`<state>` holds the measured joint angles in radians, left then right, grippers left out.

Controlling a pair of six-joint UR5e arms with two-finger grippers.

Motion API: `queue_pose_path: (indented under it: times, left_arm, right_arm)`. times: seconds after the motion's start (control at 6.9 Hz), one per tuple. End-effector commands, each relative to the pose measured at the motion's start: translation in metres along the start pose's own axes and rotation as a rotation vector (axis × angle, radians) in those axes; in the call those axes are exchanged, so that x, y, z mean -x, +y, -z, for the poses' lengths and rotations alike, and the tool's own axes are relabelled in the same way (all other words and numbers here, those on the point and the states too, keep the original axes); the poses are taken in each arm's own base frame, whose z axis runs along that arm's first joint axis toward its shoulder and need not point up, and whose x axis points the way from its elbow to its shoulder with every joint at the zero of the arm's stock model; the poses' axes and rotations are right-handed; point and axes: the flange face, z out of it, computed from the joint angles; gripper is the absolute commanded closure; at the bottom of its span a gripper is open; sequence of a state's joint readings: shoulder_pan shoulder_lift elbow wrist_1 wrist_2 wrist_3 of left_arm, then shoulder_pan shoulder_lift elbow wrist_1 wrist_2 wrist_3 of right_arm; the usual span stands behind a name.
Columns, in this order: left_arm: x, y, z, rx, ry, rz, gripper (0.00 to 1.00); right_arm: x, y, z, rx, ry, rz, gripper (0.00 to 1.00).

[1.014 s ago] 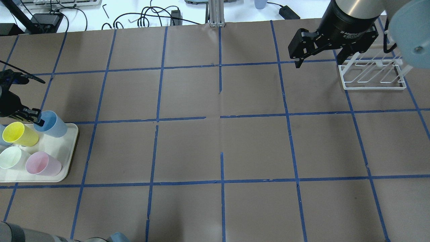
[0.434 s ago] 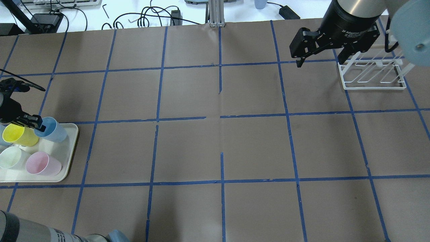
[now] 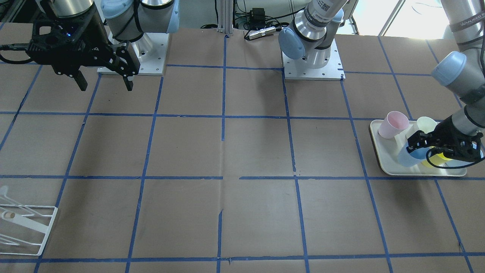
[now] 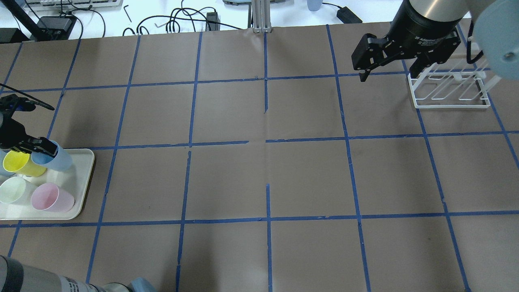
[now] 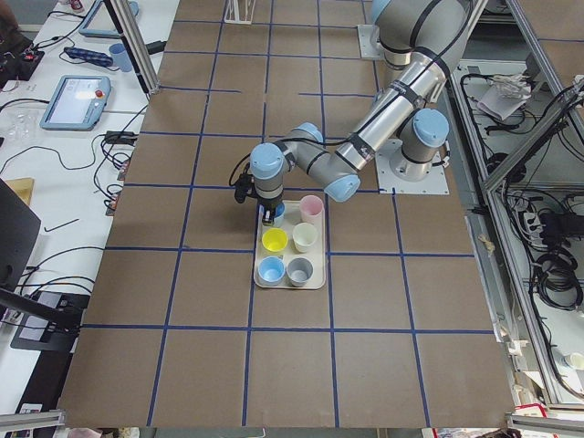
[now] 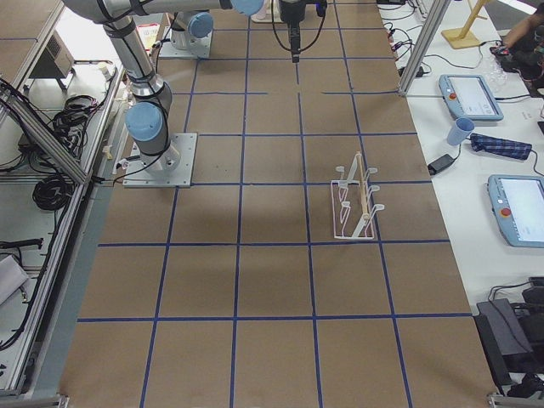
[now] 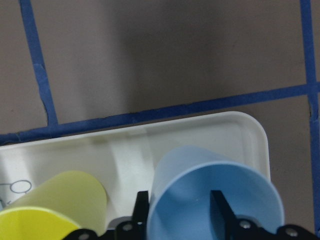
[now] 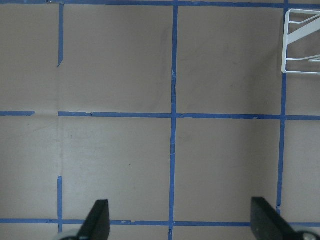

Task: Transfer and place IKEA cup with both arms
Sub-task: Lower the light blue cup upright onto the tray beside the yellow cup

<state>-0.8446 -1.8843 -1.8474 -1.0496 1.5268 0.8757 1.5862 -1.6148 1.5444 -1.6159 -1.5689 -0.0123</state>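
The pale blue IKEA cup [image 4: 61,161] stands in the far right corner of the white tray [image 4: 83,182]. It also shows in the front view [image 3: 406,160] and the left wrist view [image 7: 250,195]. My left gripper [image 4: 42,147] straddles its rim. In the left wrist view [image 7: 180,200] one finger is inside the cup and one is outside, beside the yellow cup [image 7: 55,205]. The jaws are partly apart and do not pinch the wall. My right gripper [image 4: 387,74] hangs open and empty above the far right of the table, also seen in the right wrist view [image 8: 177,220].
The tray also holds yellow [image 4: 18,162], whitish [image 4: 12,190] and pink [image 4: 50,198] cups, plus a second blue cup [image 5: 271,269] and a grey cup [image 5: 299,269]. A white wire rack [image 4: 450,91] stands at the far right, just beside the right gripper.
The left gripper has moved nearer and lower, and the blue cup has shifted with it, left and deeper into the tray. The right gripper has drifted slightly to the right.
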Motion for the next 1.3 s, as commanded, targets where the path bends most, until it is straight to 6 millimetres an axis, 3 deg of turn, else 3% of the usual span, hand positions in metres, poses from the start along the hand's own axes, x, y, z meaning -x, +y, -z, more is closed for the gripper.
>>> queue_pose_path:
  times: [0.0,0.87,1.16]
  left_arm:
    - [-0.002,0.001,-0.005,0.014,0.024,0.0,0.17]
    - [0.004,-0.006,0.009,0.008,0.039,0.004,0.17]
    - [-0.009,-0.009,0.037,-0.002,0.025,-0.001,0.15]
  right_arm:
    - [0.0,0.0,0.001,-0.004,-0.001,0.002,0.0]
    - [0.001,0.0,0.002,-0.004,-0.001,0.001,0.0]
    - [0.001,0.0,0.002,-0.004,-0.003,0.002,0.0]
